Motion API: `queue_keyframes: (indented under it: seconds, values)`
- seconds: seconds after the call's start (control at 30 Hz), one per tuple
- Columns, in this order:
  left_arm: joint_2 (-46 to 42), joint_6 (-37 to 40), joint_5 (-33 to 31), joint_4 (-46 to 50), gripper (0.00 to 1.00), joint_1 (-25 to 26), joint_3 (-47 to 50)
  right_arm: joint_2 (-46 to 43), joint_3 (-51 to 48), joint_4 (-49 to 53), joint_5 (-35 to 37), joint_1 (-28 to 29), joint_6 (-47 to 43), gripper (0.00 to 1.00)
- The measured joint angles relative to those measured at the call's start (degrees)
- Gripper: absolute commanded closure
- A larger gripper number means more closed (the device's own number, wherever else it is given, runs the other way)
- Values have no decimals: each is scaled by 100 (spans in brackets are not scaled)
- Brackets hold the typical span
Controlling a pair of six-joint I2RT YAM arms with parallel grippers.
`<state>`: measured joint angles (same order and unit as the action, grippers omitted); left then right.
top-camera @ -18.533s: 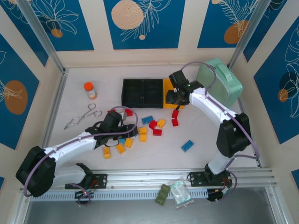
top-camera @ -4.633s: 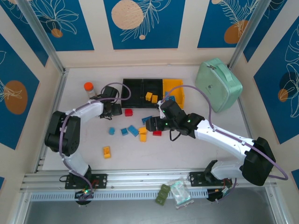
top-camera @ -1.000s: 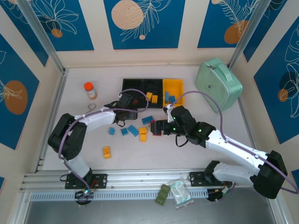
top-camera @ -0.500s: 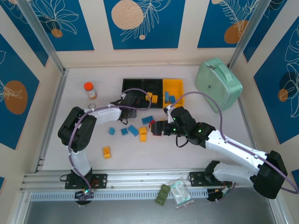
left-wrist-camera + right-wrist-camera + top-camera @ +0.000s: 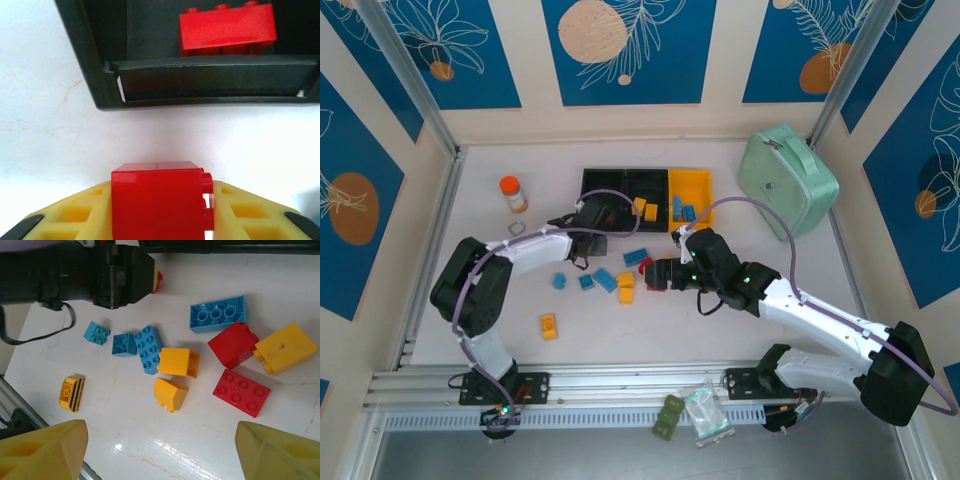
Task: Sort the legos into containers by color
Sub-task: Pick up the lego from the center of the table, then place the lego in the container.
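The left gripper (image 5: 159, 216) was clamped on a red brick (image 5: 156, 192), on the near side of the black bin (image 5: 210, 80), which held another red brick (image 5: 227, 27). To the right, the right gripper (image 5: 663, 272) hung with jaws wide apart and empty over loose bricks (image 5: 172, 362) in red, blue and yellow. The yellow bin (image 5: 692, 192) stood farther back.

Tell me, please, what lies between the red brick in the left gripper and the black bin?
Bare white table lies between the red brick and the black bin, as the left wrist view shows.
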<state>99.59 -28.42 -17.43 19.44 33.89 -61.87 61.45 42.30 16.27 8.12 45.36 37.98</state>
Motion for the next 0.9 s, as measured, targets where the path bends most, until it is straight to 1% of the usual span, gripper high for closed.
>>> queue_keyframes:
  seconds: [0.1, 0.33, 0.47, 0.7, 0.9]
  values:
    - [-107, 2, 111, 365, 65, 0, -262, 0, 0, 0, 0, 0, 2, 23]
    - [-136, 2, 361, 763, 65, -28, -925, 0, 4, 15, 2, -2, 0, 23]
    - [-79, 7, 507, 1019, 65, -103, -1491, 0, 28, 101, 4, -31, -2, 23]
    - [601, 35, 634, 1252, 65, -361, -2597, 0, 44, 125, 4, -68, -2, 22]
    - [1381, 48, 649, 1458, 65, -511, -3248, -4, 44, 142, 4, -151, -2, 23]
